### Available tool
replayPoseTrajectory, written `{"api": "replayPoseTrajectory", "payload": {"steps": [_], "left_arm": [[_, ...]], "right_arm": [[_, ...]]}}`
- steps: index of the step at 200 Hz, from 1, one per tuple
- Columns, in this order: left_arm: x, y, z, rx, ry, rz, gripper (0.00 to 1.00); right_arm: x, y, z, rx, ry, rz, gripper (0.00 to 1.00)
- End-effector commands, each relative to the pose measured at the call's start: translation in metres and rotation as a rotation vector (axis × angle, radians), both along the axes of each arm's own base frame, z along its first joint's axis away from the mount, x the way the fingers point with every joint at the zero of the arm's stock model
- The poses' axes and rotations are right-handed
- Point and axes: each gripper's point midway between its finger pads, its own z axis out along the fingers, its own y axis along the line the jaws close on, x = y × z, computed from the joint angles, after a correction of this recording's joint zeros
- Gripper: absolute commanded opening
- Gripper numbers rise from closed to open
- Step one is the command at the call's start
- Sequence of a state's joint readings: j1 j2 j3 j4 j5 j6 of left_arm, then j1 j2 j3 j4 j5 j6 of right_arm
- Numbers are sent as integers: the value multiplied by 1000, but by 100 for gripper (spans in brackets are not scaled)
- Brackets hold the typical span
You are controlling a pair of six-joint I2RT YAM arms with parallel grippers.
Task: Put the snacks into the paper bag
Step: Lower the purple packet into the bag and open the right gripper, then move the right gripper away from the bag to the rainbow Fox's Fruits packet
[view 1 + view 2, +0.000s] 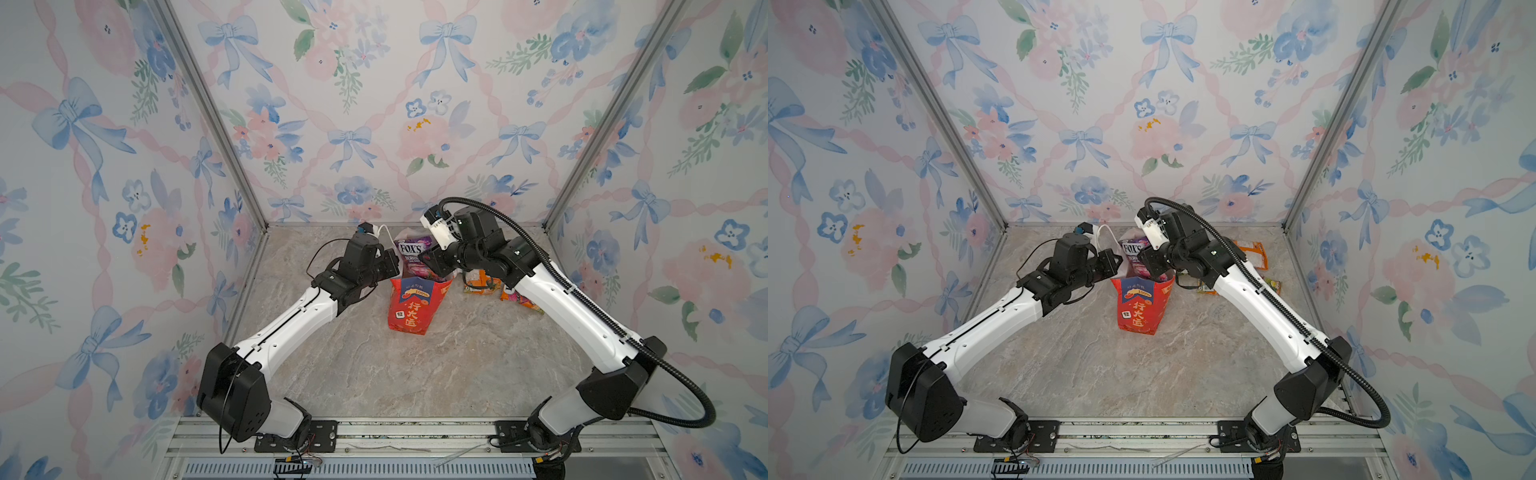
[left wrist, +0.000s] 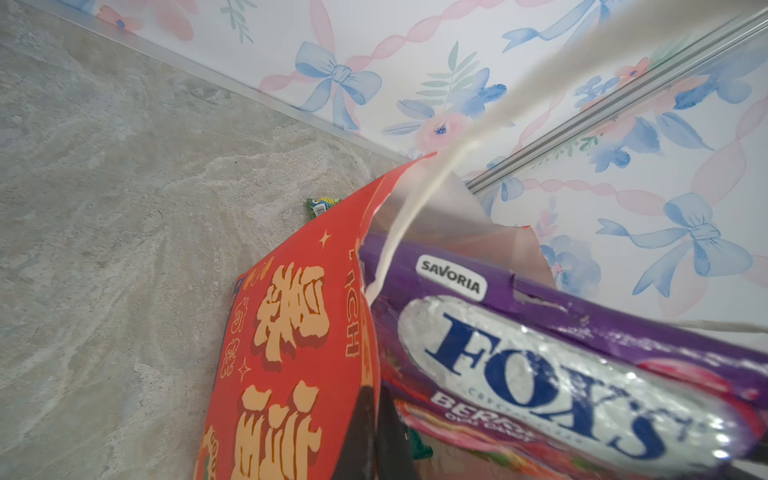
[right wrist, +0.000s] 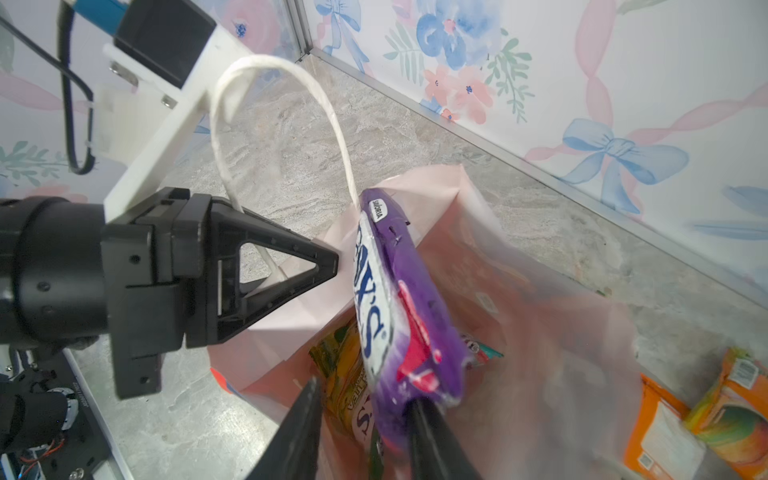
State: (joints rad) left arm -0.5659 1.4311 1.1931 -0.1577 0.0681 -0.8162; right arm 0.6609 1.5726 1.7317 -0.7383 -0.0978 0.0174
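The red paper bag (image 1: pixel 411 309) (image 1: pixel 1138 309) stands upright mid-table. My left gripper (image 1: pixel 395 266) (image 2: pixel 376 440) is shut on its rim, pinching the red wall (image 2: pixel 291 332). A purple FOX'S snack packet (image 1: pixel 411 253) (image 2: pixel 540 365) (image 3: pixel 407 299) stands on end in the bag's mouth. My right gripper (image 1: pixel 428 259) (image 3: pixel 365 395) is at the packet's lower end with its jaws apart; the packet leans on one finger and a gap shows beside the other. A yellow-green packet (image 3: pixel 336 374) and a teal one (image 3: pixel 482 351) lie inside the bag.
Orange snack packets (image 1: pixel 480 282) (image 1: pixel 519 299) (image 3: pixel 660 428) lie on the table right of the bag, partly under my right arm. A small green packet (image 2: pixel 322 204) peeks out beyond the bag. The bag's white cord handle (image 3: pixel 282 68) arches up near my left gripper. The back wall is close behind.
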Motion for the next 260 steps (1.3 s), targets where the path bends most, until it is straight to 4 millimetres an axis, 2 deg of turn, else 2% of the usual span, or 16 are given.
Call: {"api": "replayPoseTrajectory", "payload": {"steps": [1, 62, 168, 214, 260], "left_arm": [[-5, -1, 1, -9, 7, -20, 0], [-5, -2, -2, -6, 13, -19, 0], [-6, -1, -3, -6, 17, -17, 0], [-5, 0, -1, -5, 10, -14, 0], [-5, -2, -2, -6, 13, -21, 0]], "right_arm": [[4, -2, 24, 42, -49, -12, 41], [-3, -5, 51, 84, -102, -6, 45], [-16, -18, 81, 151, -172, -18, 57], [-26, -45, 99, 263, -150, -89, 76], [-34, -89, 104, 409, -83, -168, 85]]}}
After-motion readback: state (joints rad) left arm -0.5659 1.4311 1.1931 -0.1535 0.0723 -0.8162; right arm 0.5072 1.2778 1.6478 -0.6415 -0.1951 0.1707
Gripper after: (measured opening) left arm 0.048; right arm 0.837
